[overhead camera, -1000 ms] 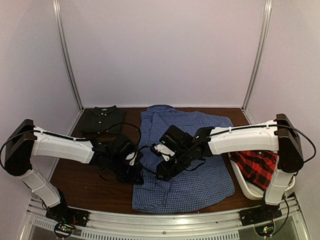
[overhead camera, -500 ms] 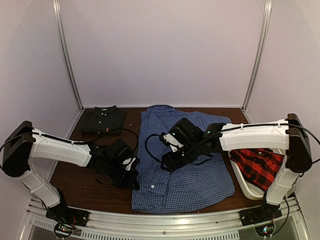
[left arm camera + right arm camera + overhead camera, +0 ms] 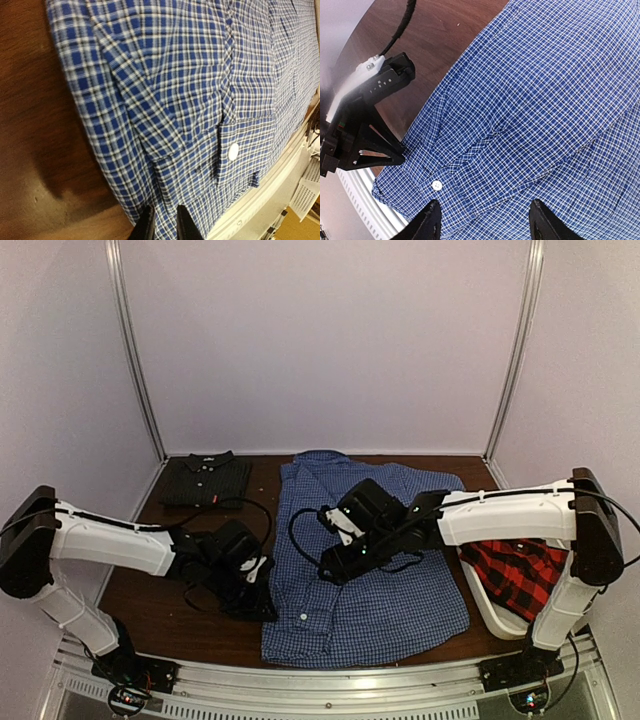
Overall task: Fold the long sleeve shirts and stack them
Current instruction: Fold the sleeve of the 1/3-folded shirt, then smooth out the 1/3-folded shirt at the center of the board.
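Observation:
The blue gingham shirt (image 3: 385,570) lies spread flat mid-table, its left side folded inward with a buttoned cuff (image 3: 233,151) on top. My left gripper (image 3: 262,597) sits low at the shirt's near left edge (image 3: 125,150). Its jaws (image 3: 164,227) stand a narrow gap apart over the cloth's edge. My right gripper (image 3: 335,565) hovers above the shirt's middle, open wide (image 3: 485,222), with nothing between its fingers. A dark charcoal shirt (image 3: 205,480) lies folded at the back left. The red-and-black plaid shirt (image 3: 515,575) sits bunched in a tub at the right.
A white tub (image 3: 478,602) holding the plaid shirt stands at the right edge. Bare brown table (image 3: 165,605) shows left of the blue shirt. A metal rail (image 3: 330,680) runs along the near edge, and the enclosure's walls and posts (image 3: 135,350) close in the back.
My left gripper has slid slightly nearer along the shirt's left edge and its jaws have parted. My right gripper has drawn back and up off the shirt. The folded-in side now lies flat.

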Controlling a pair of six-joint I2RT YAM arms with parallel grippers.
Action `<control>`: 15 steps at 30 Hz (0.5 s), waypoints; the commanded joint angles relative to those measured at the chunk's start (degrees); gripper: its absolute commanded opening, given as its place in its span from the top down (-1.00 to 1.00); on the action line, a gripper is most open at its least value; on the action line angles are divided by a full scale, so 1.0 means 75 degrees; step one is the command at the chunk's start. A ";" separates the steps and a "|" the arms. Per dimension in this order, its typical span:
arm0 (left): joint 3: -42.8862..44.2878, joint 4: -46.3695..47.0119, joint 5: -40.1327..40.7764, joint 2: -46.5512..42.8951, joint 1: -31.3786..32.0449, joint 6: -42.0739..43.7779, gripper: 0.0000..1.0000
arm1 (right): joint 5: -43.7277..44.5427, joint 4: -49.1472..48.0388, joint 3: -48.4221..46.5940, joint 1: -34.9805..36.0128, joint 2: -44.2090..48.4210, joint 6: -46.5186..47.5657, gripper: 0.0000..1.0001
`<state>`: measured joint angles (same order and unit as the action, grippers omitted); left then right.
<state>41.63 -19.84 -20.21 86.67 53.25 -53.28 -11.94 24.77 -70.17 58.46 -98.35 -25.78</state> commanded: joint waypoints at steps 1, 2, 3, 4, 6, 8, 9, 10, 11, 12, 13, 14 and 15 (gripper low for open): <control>0.0262 -0.0205 0.0304 -0.0651 0.0034 0.0003 0.56 | -0.0171 -0.0379 0.0063 -0.0027 -0.0096 -0.0115 -0.18; 0.0297 -0.0205 0.0299 -0.0779 0.0036 0.0009 0.55 | -0.0222 -0.0445 0.0063 -0.0026 -0.0122 -0.0133 -0.16; 0.0344 -0.0208 0.0290 -0.0886 0.0070 0.0022 0.55 | -0.0303 -0.0520 0.0074 -0.0025 -0.0168 -0.0155 -0.13; 0.0371 -0.0189 0.0286 -0.0964 0.0125 0.0038 0.55 | -0.0382 -0.0613 0.0085 -0.0028 -0.0208 -0.0179 -0.10; 0.0385 -0.0039 0.0224 -0.0967 0.0339 0.0060 0.57 | -0.0545 -0.0820 0.0093 -0.0025 -0.0341 -0.0234 -0.01; 0.0313 0.0075 0.0165 -0.0845 0.0539 -0.0029 0.66 | -0.0745 -0.1076 0.0081 -0.0025 -0.0492 -0.0318 0.10; 0.0214 0.0132 0.0154 -0.0775 0.0654 -0.0143 0.70 | -0.0899 -0.1203 0.0086 -0.0028 -0.0576 -0.0365 0.16; 0.0078 0.0223 0.0138 -0.0727 0.0746 -0.0265 0.72 | -0.1004 -0.1328 0.0109 -0.0026 -0.0632 -0.0419 0.20; -0.0101 0.0370 0.0090 -0.0696 0.0831 -0.0406 0.75 | -0.1125 -0.1454 0.0151 -0.0026 -0.0692 -0.0486 0.23; -0.0319 0.0556 0.0026 -0.0676 0.0907 -0.0579 0.77 | -0.1223 -0.1596 0.0206 -0.0025 -0.0727 -0.0552 0.27; -0.0509 0.0774 -0.0040 -0.0662 0.1001 -0.0742 0.79 | -0.1301 -0.1713 0.0274 -0.0025 -0.0756 -0.0624 0.31; -0.0703 0.0943 -0.0078 -0.0634 0.1104 -0.0933 0.81 | -0.1369 -0.1837 0.0371 -0.0025 -0.0772 -0.0693 0.34; -0.0862 0.1093 -0.0088 -0.0599 0.1208 -0.1093 0.81 | -0.1414 -0.1957 0.0474 -0.0025 -0.0774 -0.0770 0.36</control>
<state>39.92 -16.82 -19.55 80.97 60.12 -56.21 -19.11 15.64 -69.12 58.46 -103.31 -28.91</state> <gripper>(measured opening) 0.102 0.342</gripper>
